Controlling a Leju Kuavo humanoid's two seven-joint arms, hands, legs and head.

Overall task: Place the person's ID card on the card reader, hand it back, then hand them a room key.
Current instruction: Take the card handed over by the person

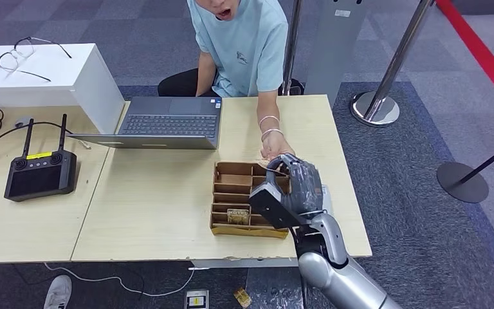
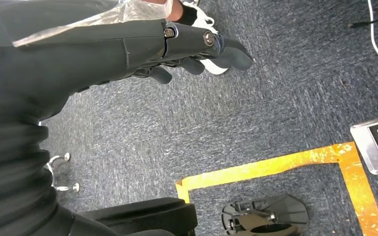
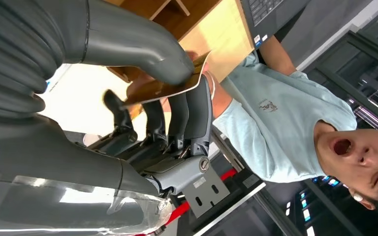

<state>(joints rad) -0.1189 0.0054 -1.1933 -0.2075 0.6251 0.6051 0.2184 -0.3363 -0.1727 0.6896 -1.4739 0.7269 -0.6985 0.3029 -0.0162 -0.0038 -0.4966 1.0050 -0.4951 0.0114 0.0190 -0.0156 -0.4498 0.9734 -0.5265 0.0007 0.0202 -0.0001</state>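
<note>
My right hand (image 1: 292, 185) hovers over the right end of the brown cardboard box (image 1: 221, 229) on the table. In the right wrist view this hand (image 3: 170, 115) pinches a thin brown card (image 3: 166, 87) between thumb and fingers. The person's hand (image 1: 273, 147) reaches across the table and meets my fingers at the card; whether it grips the card I cannot tell. A brown card marked HOTEL (image 1: 238, 215) stands in a front slot of the box. A pale flat device (image 1: 325, 193) peeks out beside my right hand. My left hand (image 2: 187, 49) hangs over the carpet, holding nothing.
An open laptop (image 1: 167, 122) sits at the table's far edge in front of the seated person (image 1: 241, 45). A black controller (image 1: 38, 174) lies at the left, a white box with glasses (image 1: 71, 77) behind it. Stanchion bases (image 1: 376, 108) stand on the right floor.
</note>
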